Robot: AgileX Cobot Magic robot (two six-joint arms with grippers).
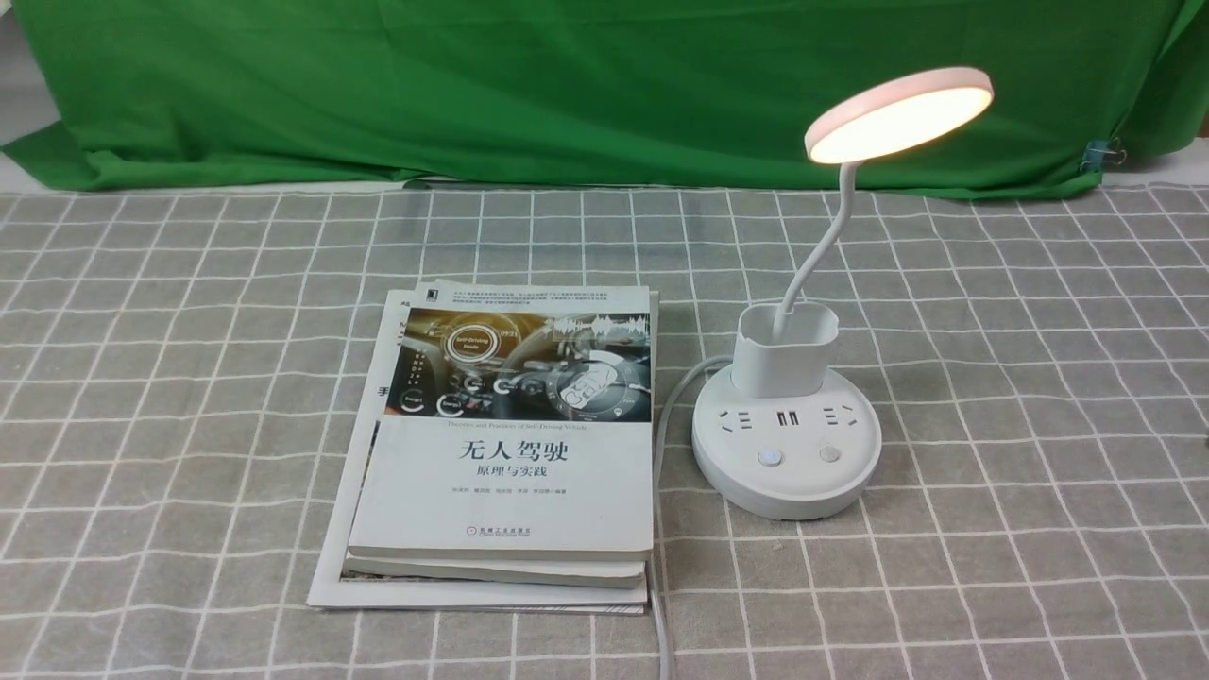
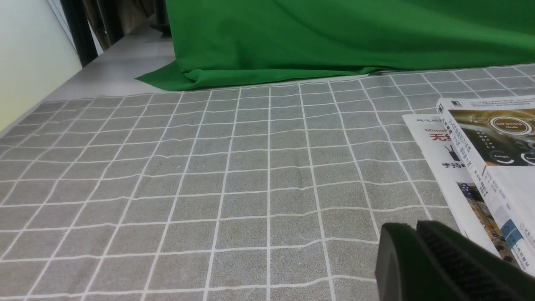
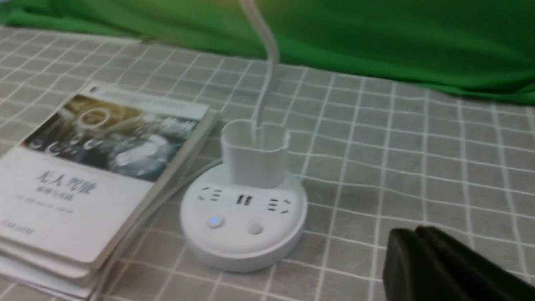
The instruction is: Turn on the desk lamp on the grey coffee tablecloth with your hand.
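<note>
The white desk lamp (image 1: 787, 444) stands on the grey coffee tablecloth (image 1: 189, 378), right of centre. Its disc head (image 1: 899, 111) glows warm white. One button on its base (image 3: 215, 221) shows a small blue light. In the right wrist view the lamp's base (image 3: 244, 225) lies a little way from my right gripper (image 3: 411, 234), which is shut, empty, blurred and apart from the lamp. My left gripper (image 2: 411, 228) is shut and empty above the cloth (image 2: 209, 188), beside the books. Neither gripper shows in the front view.
A stack of books (image 1: 510, 444) lies left of the lamp, also in the left wrist view (image 2: 485, 167) and the right wrist view (image 3: 83, 175). The lamp's grey cable (image 1: 661, 491) runs between books and base toward the front edge. A green cloth (image 1: 567, 85) hangs behind.
</note>
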